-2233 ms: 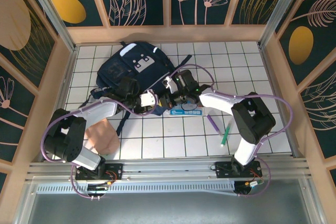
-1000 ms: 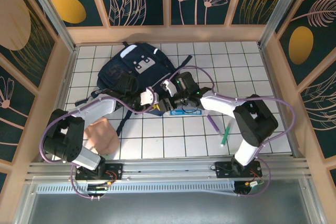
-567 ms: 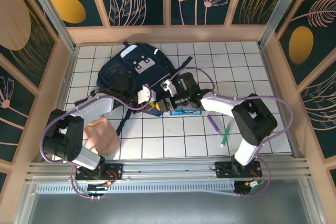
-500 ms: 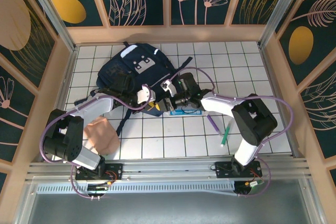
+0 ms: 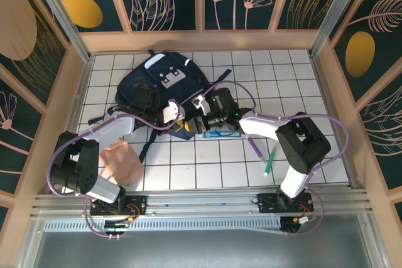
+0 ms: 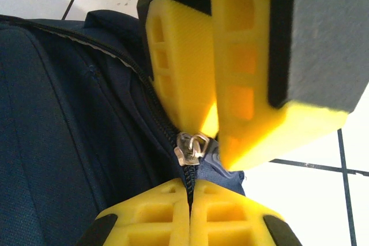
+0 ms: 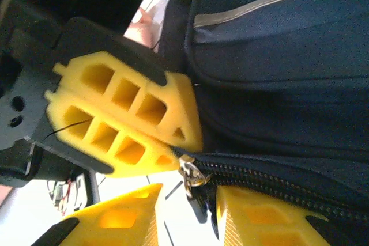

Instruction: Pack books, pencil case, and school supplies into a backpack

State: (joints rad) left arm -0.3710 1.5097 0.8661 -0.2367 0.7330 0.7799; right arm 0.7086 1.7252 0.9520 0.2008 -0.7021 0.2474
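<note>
The white-tiled table (image 5: 295, 86) carries the dark navy backpack (image 5: 151, 73) in its far-left part, lying flat with its white-grey patch facing up. A peach-coloured soft bundle (image 5: 122, 162) lies near the left of the near edge, apart from the bag. Both arms reach to the backpack's near-right corner. The left claw (image 6: 189, 191) is pressed shut, pinching the backpack's fabric right at the zip line. The right claw (image 7: 190, 193) stands narrowly parted, its yellow fingers (image 7: 265, 223) astride the zip; whether they grip anything I cannot tell. The book (image 5: 221, 134) lies about mid-table, just beside that corner of the bag. The purple pen (image 5: 254, 147) and green pen (image 5: 269, 162) lie near each other toward the near-right. The small metal zipper pull (image 7: 189, 176) sits between the two claws.
</note>
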